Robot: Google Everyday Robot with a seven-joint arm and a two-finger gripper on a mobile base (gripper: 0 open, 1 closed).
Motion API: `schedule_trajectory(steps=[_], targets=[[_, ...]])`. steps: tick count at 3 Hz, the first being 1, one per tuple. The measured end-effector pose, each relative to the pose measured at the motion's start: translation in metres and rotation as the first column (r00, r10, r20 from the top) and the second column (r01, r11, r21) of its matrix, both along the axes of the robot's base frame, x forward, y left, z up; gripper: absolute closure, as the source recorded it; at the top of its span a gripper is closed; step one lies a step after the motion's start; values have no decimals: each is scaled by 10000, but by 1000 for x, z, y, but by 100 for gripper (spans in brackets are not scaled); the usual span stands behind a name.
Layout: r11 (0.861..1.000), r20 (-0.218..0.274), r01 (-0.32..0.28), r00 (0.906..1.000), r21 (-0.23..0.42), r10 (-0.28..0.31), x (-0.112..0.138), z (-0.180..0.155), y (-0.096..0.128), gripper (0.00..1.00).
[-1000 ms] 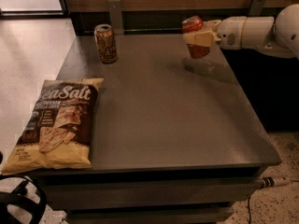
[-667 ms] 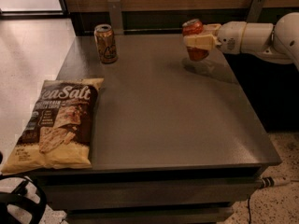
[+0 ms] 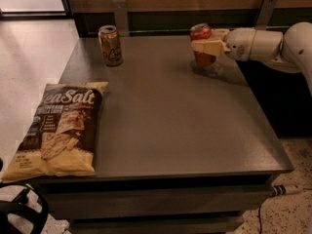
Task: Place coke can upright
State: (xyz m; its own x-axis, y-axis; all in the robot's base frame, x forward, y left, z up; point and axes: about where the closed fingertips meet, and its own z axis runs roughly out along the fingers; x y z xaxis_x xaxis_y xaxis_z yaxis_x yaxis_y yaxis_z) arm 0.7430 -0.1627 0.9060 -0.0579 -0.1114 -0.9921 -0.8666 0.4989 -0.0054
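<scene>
The red coke can (image 3: 201, 33) is held slightly tilted at the far right of the grey table (image 3: 170, 116), its silver top showing. My gripper (image 3: 206, 47) reaches in from the right on a white arm and is shut on the can around its middle. The can's base is at or just above the table surface; I cannot tell if it touches.
A tan/gold-brown can (image 3: 110, 45) stands upright at the far left of the table. A sea salt chip bag (image 3: 58, 128) lies flat at the near left. A wooden wall with metal brackets runs behind the table. The table's right edge drops off under my arm.
My gripper with the coke can has shifted slightly left and a little lower. The brown can and the chip bag have not moved.
</scene>
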Motion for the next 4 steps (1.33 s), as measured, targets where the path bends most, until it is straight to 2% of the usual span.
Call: schedule_trajectory(steps=[1, 2, 4], targets=[[9995, 115, -247, 9996, 202, 245, 2, -2, 3, 100], [9964, 359, -737, 9967, 410, 722, 11, -11, 17, 100], [9948, 182, -898, 9959, 480, 890, 19, -22, 24, 100]])
